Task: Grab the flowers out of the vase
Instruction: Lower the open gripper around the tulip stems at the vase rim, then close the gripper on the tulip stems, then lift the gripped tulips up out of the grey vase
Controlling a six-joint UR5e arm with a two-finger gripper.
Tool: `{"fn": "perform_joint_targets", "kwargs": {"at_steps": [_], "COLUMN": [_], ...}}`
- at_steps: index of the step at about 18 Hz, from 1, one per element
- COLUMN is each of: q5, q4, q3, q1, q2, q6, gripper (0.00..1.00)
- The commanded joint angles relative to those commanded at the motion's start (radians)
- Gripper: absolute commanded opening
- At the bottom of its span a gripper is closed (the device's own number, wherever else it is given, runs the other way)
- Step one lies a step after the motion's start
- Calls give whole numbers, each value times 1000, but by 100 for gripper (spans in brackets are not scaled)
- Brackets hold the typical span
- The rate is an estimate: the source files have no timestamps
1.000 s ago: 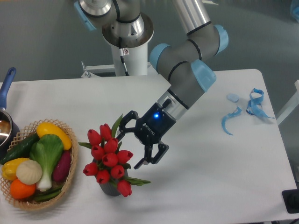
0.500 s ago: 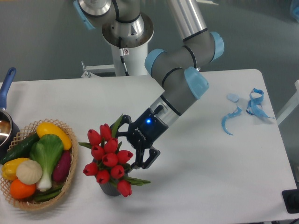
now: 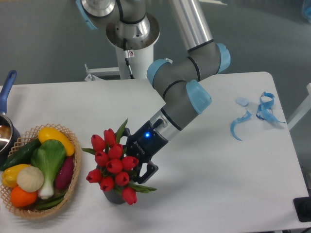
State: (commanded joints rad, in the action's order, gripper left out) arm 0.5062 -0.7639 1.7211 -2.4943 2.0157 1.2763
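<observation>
I have the gripper (image 3: 136, 162) pushed in against the flowers (image 3: 112, 165) from about two o'clock, and I judge the step in hand is closing on the bunch. To do it well I would bite low on the stems, under the red buds, then lift straight up so the vase (image 3: 114, 195) does not tip or drag along. The flowers stand in that dark vase near the front of the table (image 3: 218, 184), just right of the wicker basket (image 3: 19, 206). The fingers look spread, one visible at the lower right of the blooms, the other hidden behind the leaves. It touches the outer buds but grips nothing that I can see.
</observation>
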Motion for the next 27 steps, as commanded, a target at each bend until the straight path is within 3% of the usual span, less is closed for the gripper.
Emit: {"fn": "perform_joint_targets", "kwargs": {"at_steps": [6, 13, 27], "q5": [-12, -21, -63], "q4": [-2, -2, -2], "q3": [12, 12, -17], "q1": [-14, -34, -29], "q2": [-5, -20, -205], "q6": [-2, -32, -267], "gripper": [38, 36, 37]}}
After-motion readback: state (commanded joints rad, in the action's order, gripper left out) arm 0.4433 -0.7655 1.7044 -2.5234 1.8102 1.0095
